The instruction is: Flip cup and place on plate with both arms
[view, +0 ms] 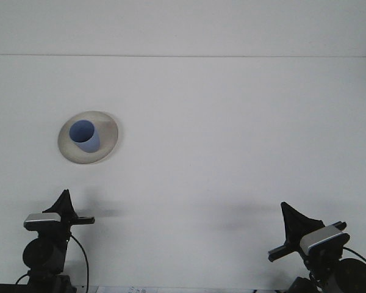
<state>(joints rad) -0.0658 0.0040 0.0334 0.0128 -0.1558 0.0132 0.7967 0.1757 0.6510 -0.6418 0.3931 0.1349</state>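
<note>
A blue cup (85, 136) stands upright, mouth up, on a cream round plate (108, 137) at the left of the white table. My left gripper (69, 210) sits low at the bottom left, well in front of the plate and apart from it, holding nothing. At the bottom right, my right gripper (287, 236) is far from the cup and also empty.
The white table (232, 134) runs back to a straight far edge near the top of the view. Besides the plate and cup, only both arms' shadows lie on it.
</note>
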